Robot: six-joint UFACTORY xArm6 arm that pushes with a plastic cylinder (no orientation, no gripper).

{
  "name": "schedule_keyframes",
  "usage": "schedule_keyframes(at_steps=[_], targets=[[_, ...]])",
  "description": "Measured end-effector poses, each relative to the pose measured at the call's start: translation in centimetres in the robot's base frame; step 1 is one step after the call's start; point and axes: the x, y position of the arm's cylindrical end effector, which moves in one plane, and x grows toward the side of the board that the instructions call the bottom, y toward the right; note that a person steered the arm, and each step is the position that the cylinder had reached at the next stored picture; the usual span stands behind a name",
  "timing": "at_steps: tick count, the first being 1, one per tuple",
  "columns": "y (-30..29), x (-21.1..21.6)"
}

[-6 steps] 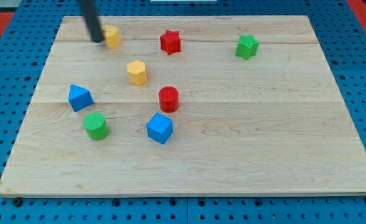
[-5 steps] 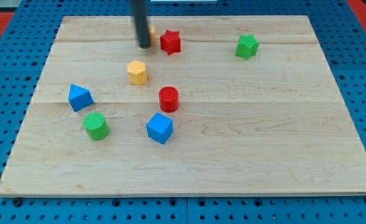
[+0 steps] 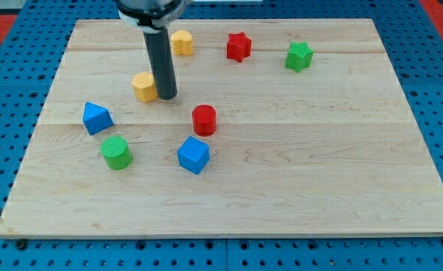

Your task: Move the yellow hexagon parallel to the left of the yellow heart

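The yellow hexagon (image 3: 143, 86) lies on the wooden board, left of centre. My tip (image 3: 166, 97) rests right against the hexagon's right side. The yellow heart (image 3: 181, 42) lies near the board's top edge, above and to the right of the hexagon. The rod rises from the tip toward the view's top.
A red star (image 3: 238, 47) and a green star (image 3: 299, 56) lie along the top right. A red cylinder (image 3: 204, 120) and a blue cube (image 3: 193, 155) lie below my tip. A blue block (image 3: 96, 118) and a green cylinder (image 3: 117, 153) lie at the left.
My tip swept right along the top, pushing the yellow heart and red star rightward, then came down to the hexagon's right side and pushed it left.
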Motion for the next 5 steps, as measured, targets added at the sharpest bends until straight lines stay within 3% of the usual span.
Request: schedule_keyframes(at_steps=[1, 3, 4, 5], targets=[[-4.4, -0.3], [-4.8, -7.7], [-8.9, -11.3], [-9.1, -9.2]])
